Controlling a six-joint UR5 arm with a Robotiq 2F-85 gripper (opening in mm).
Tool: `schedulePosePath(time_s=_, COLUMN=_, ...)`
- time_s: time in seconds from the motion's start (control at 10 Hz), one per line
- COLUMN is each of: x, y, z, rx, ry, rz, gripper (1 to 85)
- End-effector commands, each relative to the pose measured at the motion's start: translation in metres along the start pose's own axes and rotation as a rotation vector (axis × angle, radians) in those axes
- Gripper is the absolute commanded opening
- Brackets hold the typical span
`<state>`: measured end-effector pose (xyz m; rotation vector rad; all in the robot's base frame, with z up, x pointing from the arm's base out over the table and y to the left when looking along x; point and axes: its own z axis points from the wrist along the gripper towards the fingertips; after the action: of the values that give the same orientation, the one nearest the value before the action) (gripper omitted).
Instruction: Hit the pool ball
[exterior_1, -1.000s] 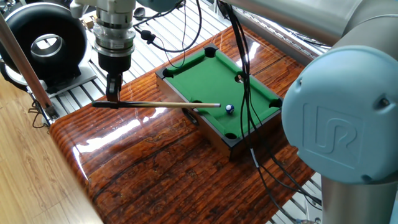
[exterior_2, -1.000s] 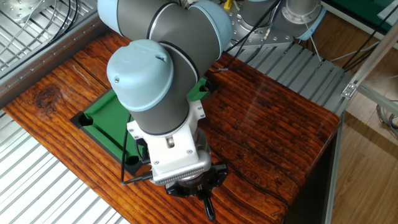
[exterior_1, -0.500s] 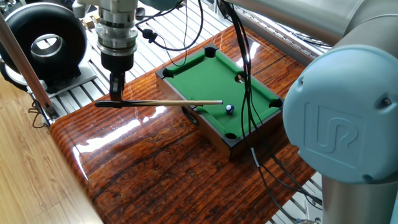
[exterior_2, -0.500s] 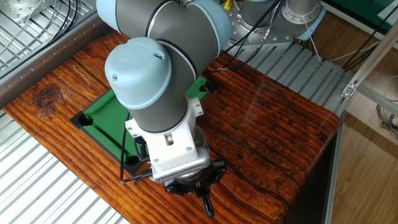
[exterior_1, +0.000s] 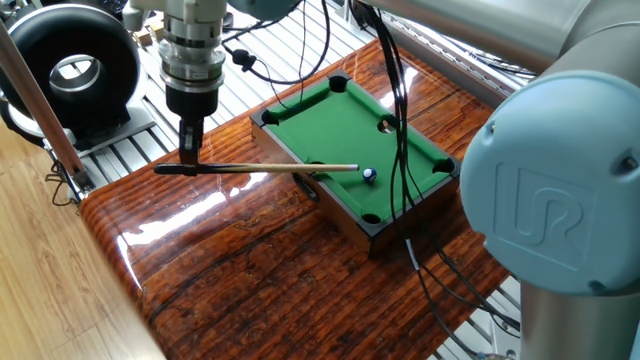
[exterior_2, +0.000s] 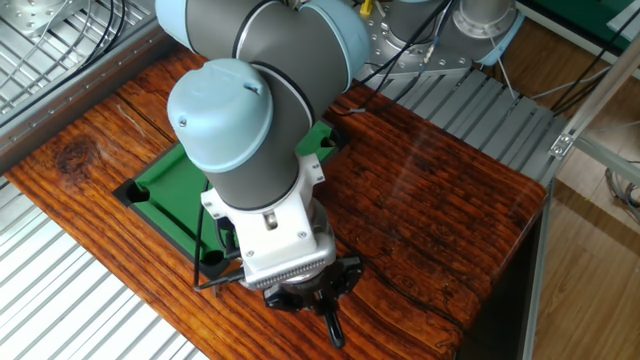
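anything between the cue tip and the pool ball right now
Nothing visible. The gripper holds the cue by its dark butt end, and its pale tip sits just short of the pool ball, with only bare green felt between them on the mini pool table.

The robot arm (exterior_2: 262, 60) is made of fat grey tubes with round, light blue caps at the joints. One big blue cap (exterior_1: 555, 180) has the letters "UR" pressed into it. Just above the claw sits a shiny silver wrist (exterior_1: 191, 45) made of stacked metal rings. The gripper (exterior_1: 189, 150) itself is black, with two thin fingers. Black cables (exterior_1: 395, 90) hang down from the arm, well to the side of the claw. From the other fixed view, a white block (exterior_2: 275, 240) with a small screw and a ridged edge sits right above the black claw (exterior_2: 325, 318).
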<state>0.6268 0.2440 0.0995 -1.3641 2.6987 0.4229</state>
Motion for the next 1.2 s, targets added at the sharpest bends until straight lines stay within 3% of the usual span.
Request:
schedulePosePath(time_s=0.0, x=-0.005, y=0.009, z=-0.007, rx=-0.026, ry=-0.049, rz=0.037, gripper=1.0)
schedulePosePath(time_s=0.5, x=0.000, y=0.008, z=-0.010, rx=-0.029, ry=-0.062, rz=0.023, gripper=1.0)
schedulePosePath(time_s=0.7, x=0.012, y=-0.002, z=-0.006, rx=-0.020, ry=-0.035, rz=0.002, gripper=1.0)
schedulePosePath(time_s=1.1, x=0.020, y=0.003, z=-0.006, rx=-0.043, ry=-0.003, rz=0.030, gripper=1.0)
